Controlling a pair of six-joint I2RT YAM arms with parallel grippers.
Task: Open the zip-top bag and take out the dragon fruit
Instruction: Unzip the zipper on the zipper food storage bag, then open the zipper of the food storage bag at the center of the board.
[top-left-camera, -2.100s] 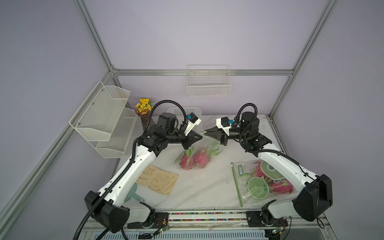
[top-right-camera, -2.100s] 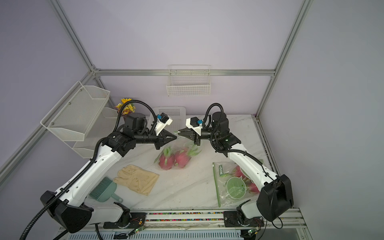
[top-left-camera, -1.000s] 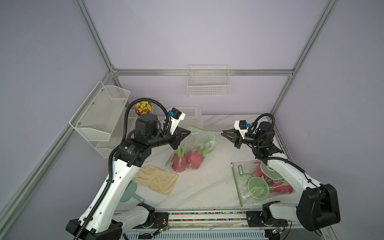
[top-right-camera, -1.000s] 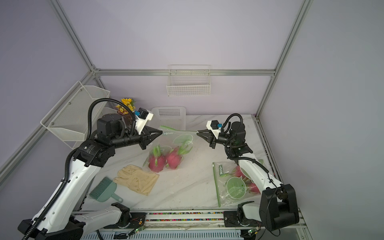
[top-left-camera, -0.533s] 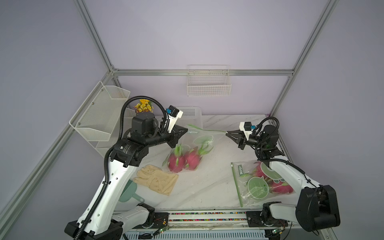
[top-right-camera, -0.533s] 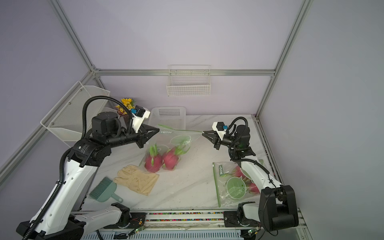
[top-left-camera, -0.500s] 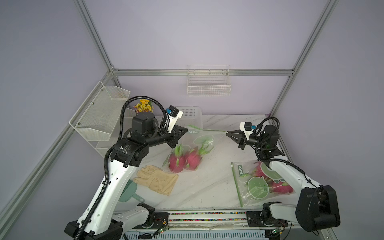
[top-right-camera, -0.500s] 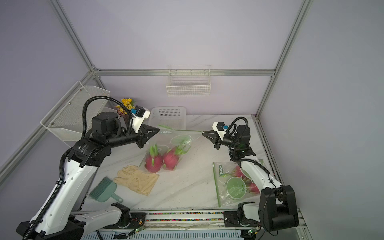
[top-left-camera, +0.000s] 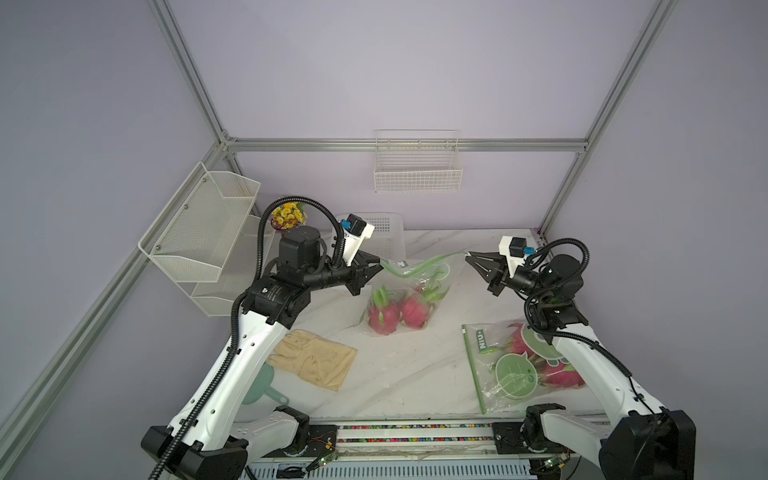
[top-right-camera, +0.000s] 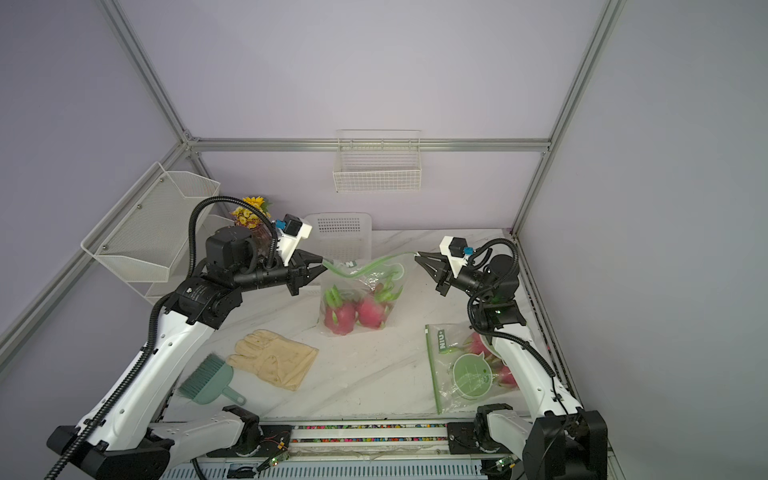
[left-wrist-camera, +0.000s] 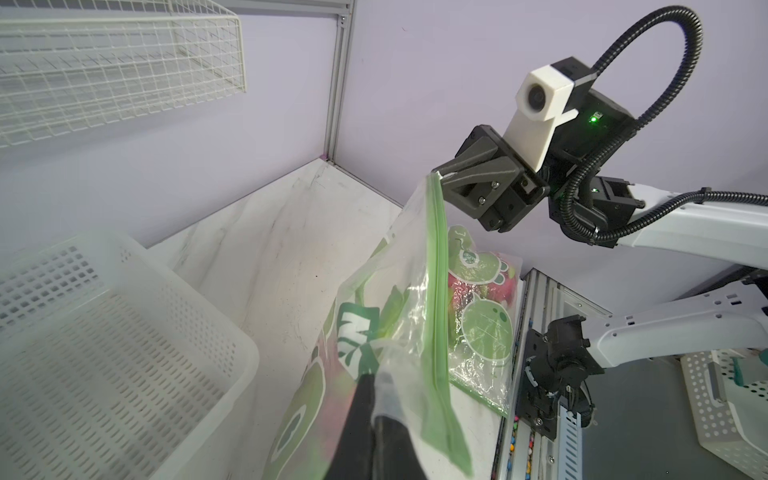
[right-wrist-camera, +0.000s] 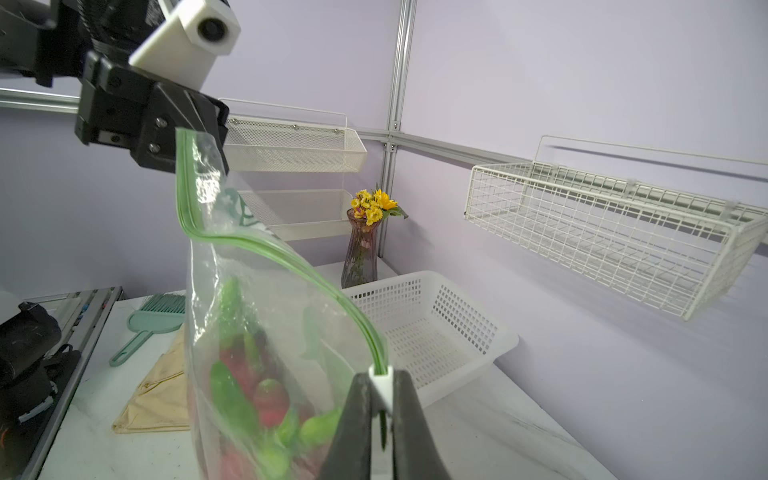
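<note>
Sitting below left claw (top-left-camera: 380, 266) (bagged): dragon fruit (top-left-camera: 399, 313).

Bare tabletop (top-left-camera: 399, 374) before the held-up bag (top-left-camera: 409, 291), glove (top-left-camera: 311, 363) at left, basket (top-left-camera: 390, 241) close behind, second bag (top-left-camera: 498, 365) at right.

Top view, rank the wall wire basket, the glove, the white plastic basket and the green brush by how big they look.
1. Wire basket and glove: about alike, so no ranking between them.
2. White plastic basket, its front edge hidden; it also sits farther from the camera.
3. Green brush, smallest.
</note>
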